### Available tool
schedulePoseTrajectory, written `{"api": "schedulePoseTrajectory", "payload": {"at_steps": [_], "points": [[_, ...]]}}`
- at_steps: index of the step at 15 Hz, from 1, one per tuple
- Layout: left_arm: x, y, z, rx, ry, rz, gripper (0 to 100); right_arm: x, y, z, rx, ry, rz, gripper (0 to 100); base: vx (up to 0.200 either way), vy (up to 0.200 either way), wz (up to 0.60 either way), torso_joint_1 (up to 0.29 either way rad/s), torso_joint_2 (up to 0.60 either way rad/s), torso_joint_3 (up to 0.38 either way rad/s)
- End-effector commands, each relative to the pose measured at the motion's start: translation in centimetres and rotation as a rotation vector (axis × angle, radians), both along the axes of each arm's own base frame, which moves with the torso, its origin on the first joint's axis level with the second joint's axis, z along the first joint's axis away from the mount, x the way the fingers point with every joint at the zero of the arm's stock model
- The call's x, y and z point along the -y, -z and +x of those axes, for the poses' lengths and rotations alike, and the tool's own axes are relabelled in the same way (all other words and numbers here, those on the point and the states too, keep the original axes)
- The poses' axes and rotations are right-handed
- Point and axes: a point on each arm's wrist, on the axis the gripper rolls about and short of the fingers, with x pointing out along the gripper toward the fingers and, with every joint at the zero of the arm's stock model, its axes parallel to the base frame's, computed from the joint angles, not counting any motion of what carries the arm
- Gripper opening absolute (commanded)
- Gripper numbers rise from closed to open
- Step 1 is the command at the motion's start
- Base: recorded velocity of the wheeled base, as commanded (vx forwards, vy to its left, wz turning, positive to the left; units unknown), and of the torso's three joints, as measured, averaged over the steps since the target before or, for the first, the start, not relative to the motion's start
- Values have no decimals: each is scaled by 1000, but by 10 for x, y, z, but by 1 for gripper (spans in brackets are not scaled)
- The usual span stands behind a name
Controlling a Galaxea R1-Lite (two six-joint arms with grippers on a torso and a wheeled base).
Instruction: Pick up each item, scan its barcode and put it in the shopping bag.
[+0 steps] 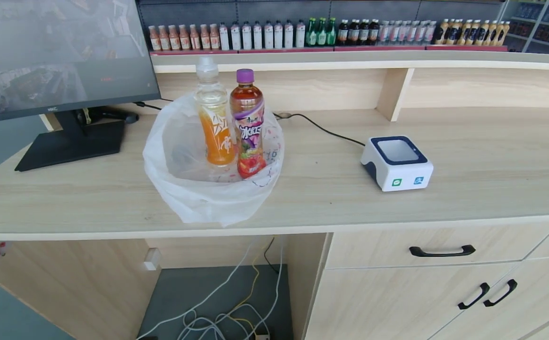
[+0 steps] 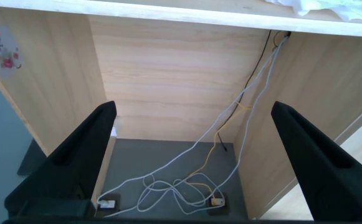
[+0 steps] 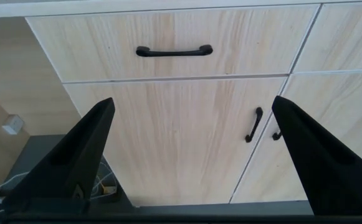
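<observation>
The counter spans the head view; the monitor, upper left, is cut off. Both claws gape wide, holding nothing: the left gripper faces cables, the right gripper a drawer. Centre-left, the bag holds an orange bottle and a red bottle, upright, bases in plain view. The scanner stands apart, right.

Left gripper: two matte black fingers, broad at the base, each tapering to a blunt wedge tip, with flat sloping inner faces. Right gripper: same build, black wedge-shaped fingers, plain smooth surfaces, hard straight edges.
</observation>
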Motion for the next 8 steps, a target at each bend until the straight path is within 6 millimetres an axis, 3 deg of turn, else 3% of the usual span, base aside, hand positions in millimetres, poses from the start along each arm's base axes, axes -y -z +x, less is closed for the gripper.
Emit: {"api": "schedulePoseTrajectory", "payload": {"at_steps": [1, 8], "points": [[0, 0, 0, 0, 0, 0, 100, 0, 0, 0, -2, 0, 2, 100, 0, -200, 0, 2, 2, 7], [0, 0, 0, 0, 0, -2, 100, 0, 0, 0, -2, 0, 3, 100, 0, -200, 0, 0, 2, 3]]}}
